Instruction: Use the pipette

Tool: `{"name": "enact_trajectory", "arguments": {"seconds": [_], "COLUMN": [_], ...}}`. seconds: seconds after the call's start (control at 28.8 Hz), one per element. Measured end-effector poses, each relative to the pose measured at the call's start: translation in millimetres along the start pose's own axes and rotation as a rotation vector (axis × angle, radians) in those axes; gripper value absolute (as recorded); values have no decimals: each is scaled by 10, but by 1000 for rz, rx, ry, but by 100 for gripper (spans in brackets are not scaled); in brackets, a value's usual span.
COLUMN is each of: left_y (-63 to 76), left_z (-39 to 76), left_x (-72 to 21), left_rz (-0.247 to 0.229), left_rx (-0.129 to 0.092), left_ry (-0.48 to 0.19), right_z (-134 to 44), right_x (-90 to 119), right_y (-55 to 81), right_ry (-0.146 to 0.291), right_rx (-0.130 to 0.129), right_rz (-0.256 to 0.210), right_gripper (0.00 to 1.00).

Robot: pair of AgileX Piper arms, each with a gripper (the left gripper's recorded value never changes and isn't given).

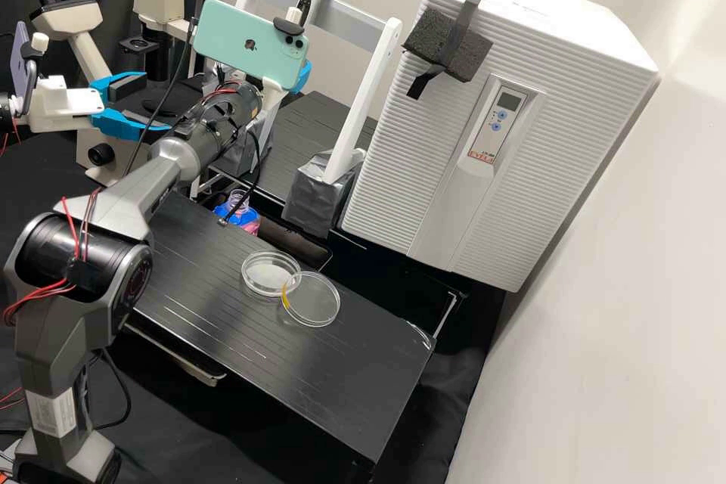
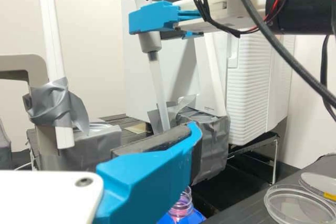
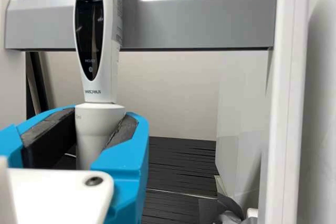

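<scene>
Jaws first: in the high view we see the left gripper [image 1: 142, 103] spread wide with nothing between its blue fingers, held up at the bench's far left in front of a microscope [image 1: 72, 30]. The right gripper [image 1: 301, 77] sits at the white stand [image 1: 363, 91], mostly hidden behind a green phone [image 1: 249, 38], and the pipette [image 1: 305, 6] rises above it against the crossbar. Two clear petri dishes [image 1: 270, 272] lie touching on the black platform [image 1: 318, 370], with a bottle of pink liquid [image 1: 240, 215] just beyond its far edge. From the left wrist view we find the right gripper [image 2: 152, 19] closed around the pipette [image 2: 156, 77], which hangs upright, its tip running down behind the left arm's own finger [image 2: 147, 182]. In the right wrist view, the right gripper [image 3: 97, 129] has both padded fingers pressed against the pipette's [image 3: 97, 40] white barrel, in front of the crossbar [image 3: 199, 19].
</scene>
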Motion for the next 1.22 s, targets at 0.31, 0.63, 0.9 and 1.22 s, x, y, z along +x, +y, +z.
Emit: {"name": "enact_trajectory", "arguments": {"seconds": [0.31, 0.63, 0.9, 1.22], "left_y": [0, -2, -98, -313], "left_z": [0, 20, 84, 142], "left_x": [0, 4, -24, -141], "left_rz": [0, 4, -13, -29], "left_rx": [0, -10, 54, 95], "left_ry": [0, 2, 14, 82], "right_z": [-15, -21, -75, 67], "right_x": [-7, -201, -586, -990], "right_y": [16, -15, -1, -19], "right_ry": [3, 16, 86, 129], "right_rx": [-7, -5, -26, 18], "right_rz": [21, 44, 103, 249], "right_gripper": [100, 100, 100, 100]}}
